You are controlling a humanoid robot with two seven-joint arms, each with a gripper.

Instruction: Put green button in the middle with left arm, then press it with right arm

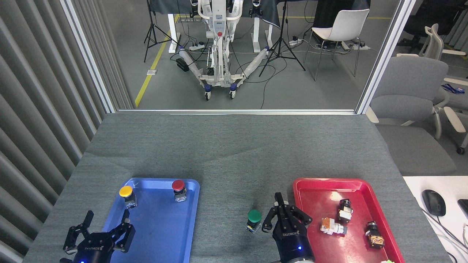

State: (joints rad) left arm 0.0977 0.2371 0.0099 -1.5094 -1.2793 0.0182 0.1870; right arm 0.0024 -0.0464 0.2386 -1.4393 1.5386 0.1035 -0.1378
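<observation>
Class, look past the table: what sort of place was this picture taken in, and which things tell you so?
Most likely a robotics lab or test workshop. A wheeled white equipment stand trailing cables, black tripods on a floor marked with yellow tape, and office chairs all suggest this.

2 black ROBOTIQ-marked pincers, blue lights

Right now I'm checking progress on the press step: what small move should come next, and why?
Probably draw the right gripper back toward the robot. The green button stands upright on the bare cloth between the blue tray and red tray, uncovered, with the gripper just right of it.
</observation>
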